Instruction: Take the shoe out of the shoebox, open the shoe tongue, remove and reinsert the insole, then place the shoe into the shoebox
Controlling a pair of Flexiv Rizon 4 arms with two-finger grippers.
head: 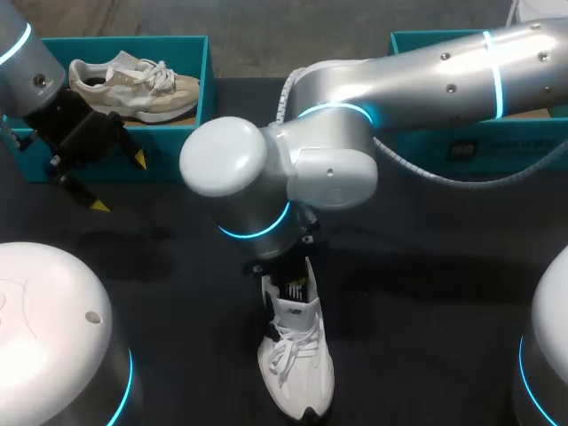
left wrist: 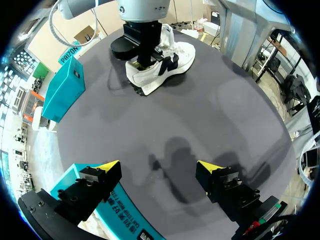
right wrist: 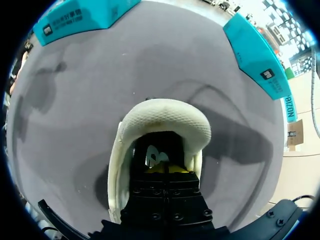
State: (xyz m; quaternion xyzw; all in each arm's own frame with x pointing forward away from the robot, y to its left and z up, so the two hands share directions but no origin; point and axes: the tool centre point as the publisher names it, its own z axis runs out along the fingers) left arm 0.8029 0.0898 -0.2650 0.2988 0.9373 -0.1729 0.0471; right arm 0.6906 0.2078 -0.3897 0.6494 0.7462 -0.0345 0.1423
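Far-left on the counter (head: 426,266): teal left shoebox (head: 206,84), open top. It holds a beige shoe (head: 133,87) that takes up most of the box length.

Far-right: 2nd teal box, the right shoebox (head: 417,43), also open top. Right arm (head: 426,75) crosses over it, so contents can't be made out.

White shoe (head: 297,355) is out of both boxes, on its sole on the counter, near-middle. Toe points to the near edge, heel to the far side, laces (head: 286,351) threaded. It's well apart from both boxes, w/ bare counter all round it.

Right pincer (right wrist: 170,169) goes straight down into the shoe opening at the heel end. Right wrist cam shows it sunk inside the padded heel collar (right wrist: 165,114), which wraps round it on three sides. It's shut, but can't tell whether it grips anything in there, since the shoe walls and its own body hide that.

Left pincer (left wrist: 160,167) is released: tips (left wrist: 111,165) wide apart, nothing btwn them. It hangs at the near wall of the left shoebox. In the left wrist cam the box edge sits under one tip and bare counter under the other. It's ahead of and well apart from the white shoe, not touching box or shoe.
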